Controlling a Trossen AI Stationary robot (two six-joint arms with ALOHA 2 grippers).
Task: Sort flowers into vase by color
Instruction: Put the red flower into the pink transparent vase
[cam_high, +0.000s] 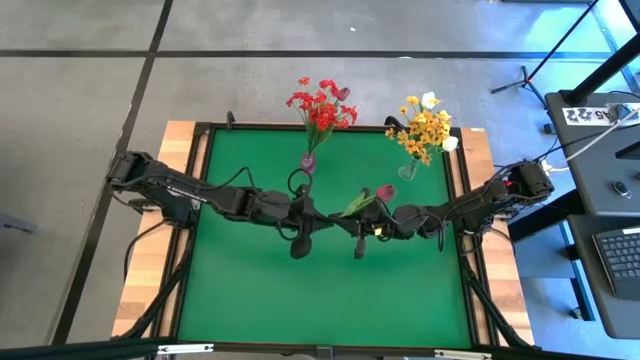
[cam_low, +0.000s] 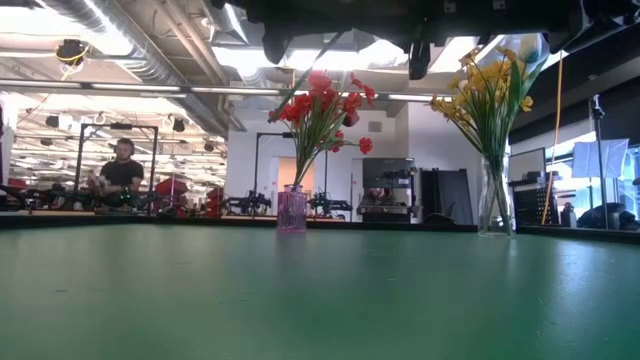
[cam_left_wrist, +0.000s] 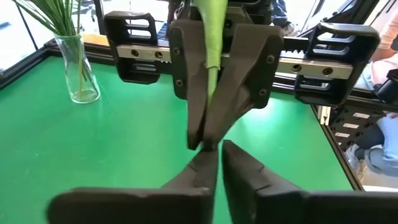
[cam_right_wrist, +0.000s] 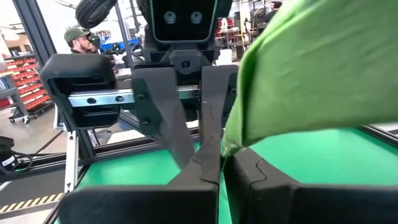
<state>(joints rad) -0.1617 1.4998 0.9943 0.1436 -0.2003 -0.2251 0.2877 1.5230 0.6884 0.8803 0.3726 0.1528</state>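
1. The right gripper (cam_high: 362, 232) sits over the middle of the green table (cam_high: 250, 290), its fingers clamped on the green stem of a dark red bud flower (cam_high: 384, 191). The right wrist view shows the fingers pressed together, with a green leaf (cam_right_wrist: 311, 68) of that flower filling much of the picture just beyond them.

2. The left gripper (cam_high: 318, 222) meets the right gripper tip to tip. In the left wrist view its own fingers (cam_left_wrist: 205, 171) come nearly together at the foot of the stem (cam_left_wrist: 212, 43), but whether they actually pinch the stem I cannot tell; the other arm's fingers hide the contact.

3. Only the high view shows the whole handover: both arms reach in from opposite sides, and the flower slants up from the grippers toward the far right, its bud above the table and clear of both vases.

4. At the far edge, left of centre, a small purple vase (cam_high: 308, 163) holds the red blossom clusters (cam_high: 322, 104). The low view shows its pink-violet glass (cam_low: 291, 211) standing upright.

5. To its right, well apart, a clear glass vase (cam_high: 408, 170) holds the yellow-orange blossom clusters (cam_high: 428, 128) with white buds (cam_high: 431, 99) among them. The left wrist view shows this vase (cam_left_wrist: 81, 71) and its green stems only.

6. The low view shows just the undersides of the arms at its top edge, and neither grip. Beyond the table a person (cam_low: 123, 172) is at a bench in the room; the right wrist view also catches a person in a cap (cam_right_wrist: 79, 38).
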